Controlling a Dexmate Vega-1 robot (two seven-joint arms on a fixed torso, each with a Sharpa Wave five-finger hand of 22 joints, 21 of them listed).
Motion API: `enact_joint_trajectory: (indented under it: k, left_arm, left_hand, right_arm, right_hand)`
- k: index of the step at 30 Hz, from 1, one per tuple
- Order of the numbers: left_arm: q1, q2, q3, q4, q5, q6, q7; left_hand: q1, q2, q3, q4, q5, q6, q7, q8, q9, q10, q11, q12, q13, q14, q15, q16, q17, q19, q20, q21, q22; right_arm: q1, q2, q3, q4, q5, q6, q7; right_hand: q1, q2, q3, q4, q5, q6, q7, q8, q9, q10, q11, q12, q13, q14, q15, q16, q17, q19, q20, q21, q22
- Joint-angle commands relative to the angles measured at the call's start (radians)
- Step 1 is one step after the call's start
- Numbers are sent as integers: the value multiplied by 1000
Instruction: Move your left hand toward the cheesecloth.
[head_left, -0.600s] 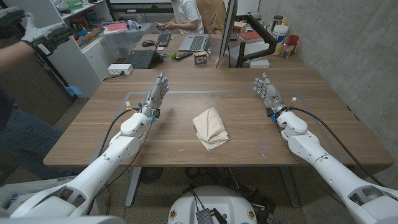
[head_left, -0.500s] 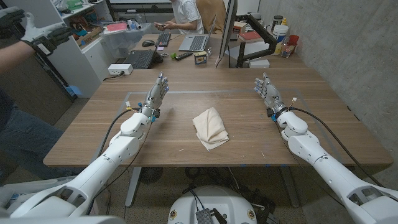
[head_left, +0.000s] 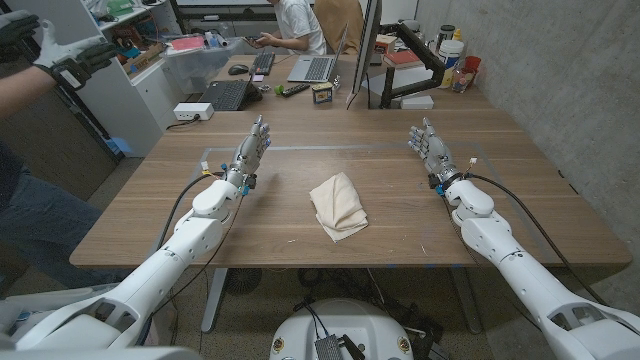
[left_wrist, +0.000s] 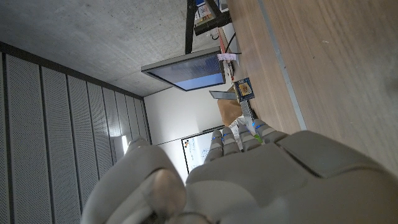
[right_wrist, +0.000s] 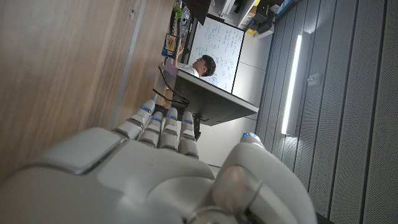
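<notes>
While the person at the far desk shifts slightly, neither arm shows any displacement against the two earlier head views: the left hand (head_left: 252, 150) occupies the same place as before, well apart from the cheesecloth (head_left: 337, 205). The approach that the task names has therefore, by this evidence, not yet begun.

The cheesecloth lies folded in a loose oblong near the middle of the tabletop (head_left: 150, 215), somewhat closer to the near edge than to the far one, and nothing touches it.

The left hand stands toward the left side of the tabletop, about midway between near and far edges, fingers (head_left: 258, 131) extended and pointing at the far edge. The fingers are spread a little and hold nothing. The hand's edge hovers well above the wood. In the left wrist view the palm side of the same hand (left_wrist: 249, 180) appears with fingers straight along the wood grain, consistent with an open pose.

The right hand (head_left: 431, 148) mirrors this pose toward the right side of the tabletop, fingers extended, slightly apart and empty; the right wrist view (right_wrist: 149, 162) agrees.

To reach the cloth, the left hand would probably need to travel inward toward the tabletop's middle and back toward the near edge.
</notes>
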Motion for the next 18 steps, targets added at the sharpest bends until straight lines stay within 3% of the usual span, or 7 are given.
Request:
enact_joint_trajectory:
  k: [1, 18]
  left_arm:
    - [4, 11, 9, -15, 25, 2, 8]
    - [32, 34, 6, -68, 42, 9, 37]
  left_hand:
    - [11, 7, -1, 5, 2, -2, 2, 4, 3, -7, -1, 4, 5, -6, 1, 2, 2, -9, -20, 1, 5]
    - [20, 17, 2, 2, 2, 1, 1, 4, 4, -3, -2, 4, 5, -4, 1, 1, 2, -12, -16, -2, 5]
  right_arm:
    - [1, 42, 45, 20, -43, -8, 36]
    - [6, 72, 73, 42, -69, 23, 62]
  right_hand:
    - [9, 5, 3, 1, 8, 6, -2, 6, 2, 9, 2, 8, 2, 6, -1, 5, 5, 8, 1, -3, 2]
    - [9, 7, 2, -1, 9, 7, -5, 6, 2, 6, 1, 7, 2, 4, -2, 3, 4, 7, 3, -8, 3]
